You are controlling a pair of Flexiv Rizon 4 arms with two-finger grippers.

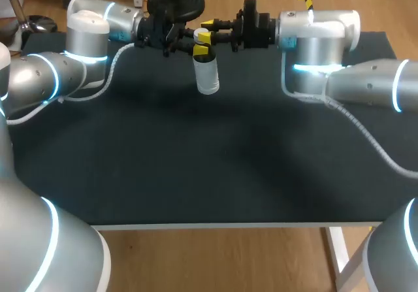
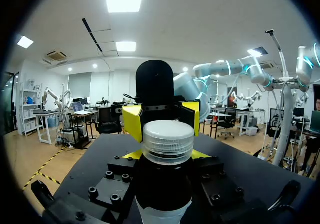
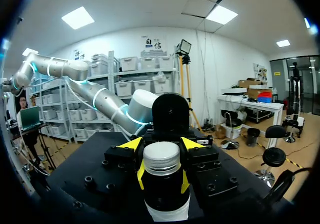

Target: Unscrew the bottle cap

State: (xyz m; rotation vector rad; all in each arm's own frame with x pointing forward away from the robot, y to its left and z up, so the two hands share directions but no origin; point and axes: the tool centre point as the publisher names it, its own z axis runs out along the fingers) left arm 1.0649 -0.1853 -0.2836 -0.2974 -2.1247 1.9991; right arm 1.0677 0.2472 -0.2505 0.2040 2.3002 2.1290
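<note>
Right claw (image 3: 161,145) pinching ribbed white cap (image 3: 161,157), left claw (image 2: 166,155) gripping bottle (image 1: 207,73) (black-banded)

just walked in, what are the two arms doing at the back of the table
Both arms meet at the far side of the black table, at an upright bottle with a dark body, a white base and a ribbed translucent white cap. The right gripper is shut on the cap. The left gripper is at the bottle from the opposite side; it is shut on the body. The cap is on.
</note>
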